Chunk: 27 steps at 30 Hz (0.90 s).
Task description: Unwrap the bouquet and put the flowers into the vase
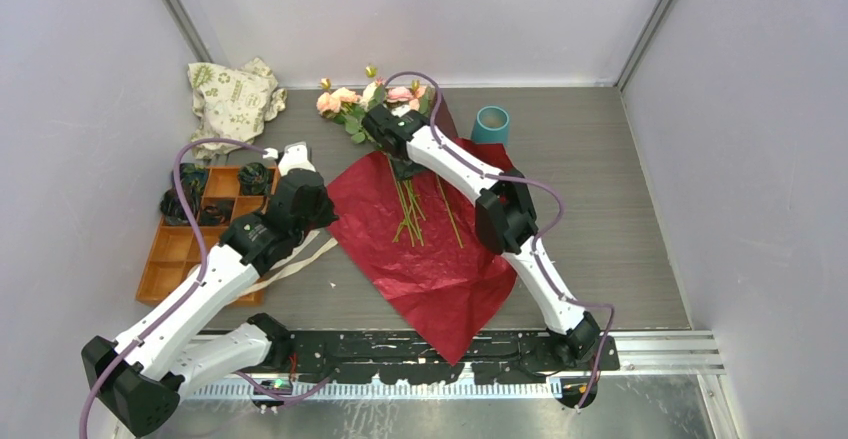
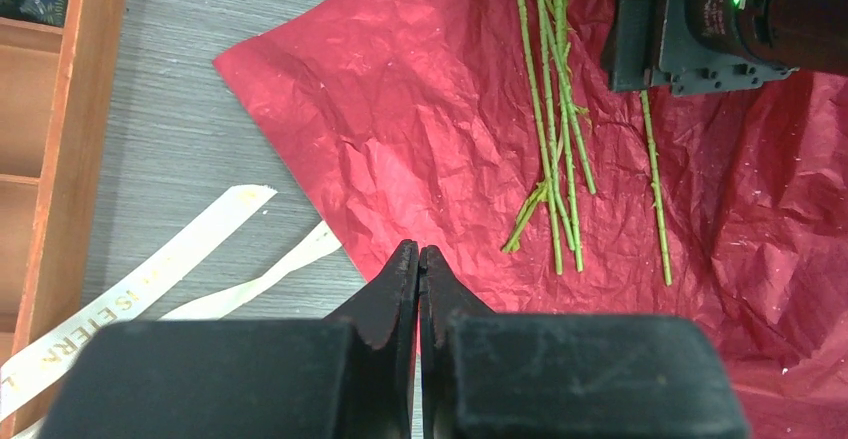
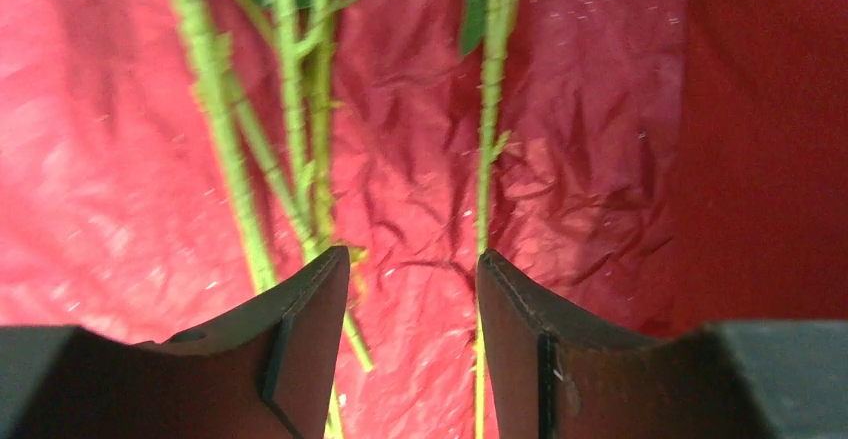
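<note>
Several flowers [image 1: 345, 107] lie heads far, stems near.

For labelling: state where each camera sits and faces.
Top external: overhead, behind left arm and right arm, looking down; both show.
Left wrist: on left arm, facing down past shut left gripper at wrapping paper, ribbon.
Right wrist: on right arm, facing down through open right gripper at stems.
Shared: both wrist views show stems on that paper.

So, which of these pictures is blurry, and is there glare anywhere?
Right wrist view: soft focus, flower stems and red paper smeared. Left wrist view: sharp, creases crisp. Top view: even light, no strong glare.
</note>
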Tool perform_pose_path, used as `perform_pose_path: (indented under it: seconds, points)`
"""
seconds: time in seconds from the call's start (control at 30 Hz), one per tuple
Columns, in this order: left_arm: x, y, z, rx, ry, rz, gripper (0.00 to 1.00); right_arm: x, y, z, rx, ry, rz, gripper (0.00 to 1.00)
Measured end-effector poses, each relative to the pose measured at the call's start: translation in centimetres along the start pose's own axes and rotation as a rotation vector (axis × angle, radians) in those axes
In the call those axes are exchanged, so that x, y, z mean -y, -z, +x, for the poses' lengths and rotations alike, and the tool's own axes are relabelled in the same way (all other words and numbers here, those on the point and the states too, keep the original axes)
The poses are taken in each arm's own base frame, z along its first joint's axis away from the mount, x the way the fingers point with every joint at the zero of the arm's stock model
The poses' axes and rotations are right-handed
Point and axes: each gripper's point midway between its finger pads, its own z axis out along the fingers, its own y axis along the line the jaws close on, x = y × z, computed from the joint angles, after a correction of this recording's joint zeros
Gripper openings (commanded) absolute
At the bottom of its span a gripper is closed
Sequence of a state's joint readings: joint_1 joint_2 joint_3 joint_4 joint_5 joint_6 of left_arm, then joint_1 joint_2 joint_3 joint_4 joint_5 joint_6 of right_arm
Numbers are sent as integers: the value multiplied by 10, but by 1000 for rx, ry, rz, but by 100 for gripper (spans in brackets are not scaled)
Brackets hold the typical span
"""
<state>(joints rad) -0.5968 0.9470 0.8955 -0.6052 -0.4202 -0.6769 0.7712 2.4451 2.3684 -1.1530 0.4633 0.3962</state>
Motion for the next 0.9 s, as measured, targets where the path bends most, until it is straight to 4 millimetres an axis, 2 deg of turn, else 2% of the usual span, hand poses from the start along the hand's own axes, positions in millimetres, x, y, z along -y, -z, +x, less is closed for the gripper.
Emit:
perform_pose_path:
  seconds: [0.2,0.4,0.7,0.9]
  points:
    - [-1,0,-1,3,-4,-2,3,44,-30,-7,-26,-56,81,56]
    - [0,-3,1,-4,-7,-6,3,70,-53,-12,-39,-120,74,55]
    - [-2,-4,4,-11,-9,-8,3,49,-66,-22,-17,-169,-56,55]
    - [-3,-3,6,-12,-10,-9,3,37,-73,-21,-24,-190,-106,55]
